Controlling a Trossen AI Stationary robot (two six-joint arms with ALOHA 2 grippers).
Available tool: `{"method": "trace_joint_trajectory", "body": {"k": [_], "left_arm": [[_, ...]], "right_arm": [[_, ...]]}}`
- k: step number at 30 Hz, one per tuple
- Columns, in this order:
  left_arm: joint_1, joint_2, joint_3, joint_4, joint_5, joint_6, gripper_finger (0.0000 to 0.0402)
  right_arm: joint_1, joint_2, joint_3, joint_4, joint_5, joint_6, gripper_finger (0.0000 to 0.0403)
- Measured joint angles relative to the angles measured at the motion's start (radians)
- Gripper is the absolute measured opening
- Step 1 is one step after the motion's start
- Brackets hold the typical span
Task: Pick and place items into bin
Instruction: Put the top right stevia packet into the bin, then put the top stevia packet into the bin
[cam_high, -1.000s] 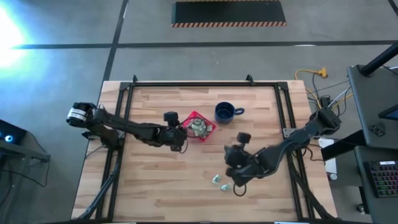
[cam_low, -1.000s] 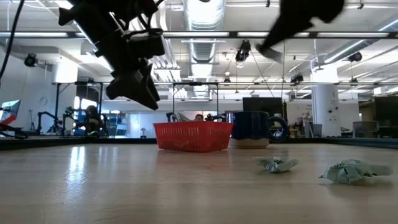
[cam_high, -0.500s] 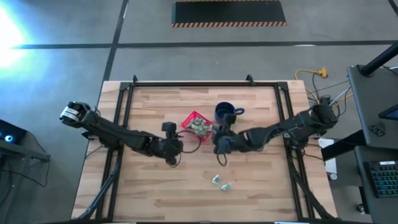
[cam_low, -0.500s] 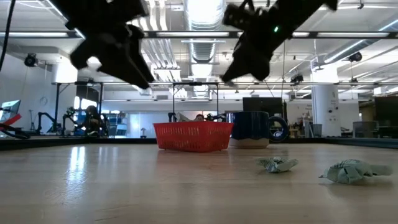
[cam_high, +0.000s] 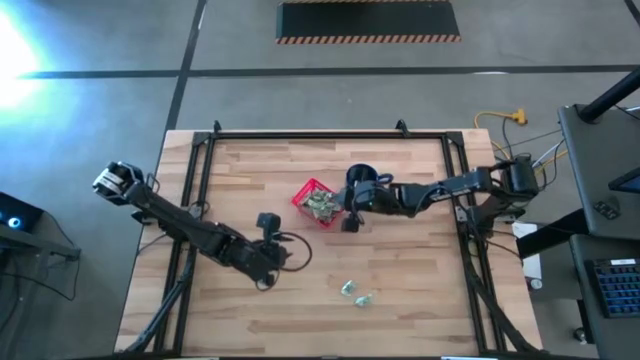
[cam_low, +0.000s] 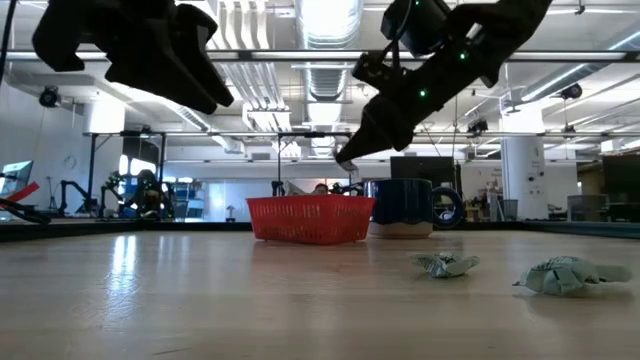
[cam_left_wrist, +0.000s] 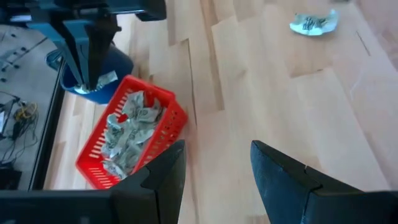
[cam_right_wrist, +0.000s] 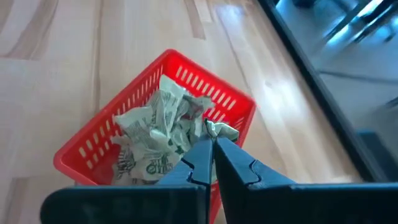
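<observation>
The red basket (cam_high: 318, 200) stands in the table's middle, far part, heaped with pale green-and-white wrapped pieces (cam_right_wrist: 158, 134). My right gripper (cam_right_wrist: 211, 146) hangs over the basket's rim on the mug side, shut on one small piece. In the low view it (cam_low: 350, 155) slants down above the basket (cam_low: 310, 218). Two loose pieces (cam_high: 347, 288) (cam_high: 364, 297) lie on the near part of the table. My left gripper (cam_left_wrist: 214, 165) is open and raised, left of and nearer than the basket (cam_high: 275, 245), touching nothing. My right gripper pinches a small crinkled wrapped piece (cam_right_wrist: 222, 131) between its two fingertips, and the piece sticks out beyond the tips. The fingers come slanting down from the table's right. The piece is lifted clear, just above the basket's rim (cam_right_wrist: 239, 109).
A dark blue mug (cam_high: 360, 180) stands right beside the basket on its far right side, under the right arm. A black metal frame (cam_high: 300, 138) runs along the table's edges. Bare wood lies between the basket and the two loose pieces (cam_low: 445, 264) (cam_low: 565, 275).
My right gripper has travelled from beside the loose pieces near the table's near edge toward the far edge, ending over the basket with a piece in its tips. My left gripper has drawn back from beside the basket toward the near left and has risen.
</observation>
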Motion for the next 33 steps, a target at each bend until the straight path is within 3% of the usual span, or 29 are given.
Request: {"method": "trace_joint_trajectory", "body": {"k": [4,12,16,24,33], "left_arm": [[-0.001,0.014,-0.001,0.002,0.000,0.000,0.0164],[0.001,0.020,-0.001,0.034,0.000,0.009,0.0164],[0.001,0.030,-0.021,0.149,0.002,0.081,0.0164],[0.020,0.149,-0.092,0.598,0.298,0.335,0.0164],[0.098,0.360,0.003,0.708,0.439,0.394,0.0164]], "right_arm": [[-0.024,0.000,-0.012,0.000,-0.032,0.044,0.0020],[-0.024,0.000,-0.014,-0.001,-0.039,0.047,0.0095],[-0.011,-0.008,-0.012,-0.042,-0.064,0.037,0.0120],[0.086,-0.073,-0.011,-0.281,-0.129,0.079,0.0132],[0.261,-0.170,-0.011,-0.529,-0.129,0.334,0.0120]]}}
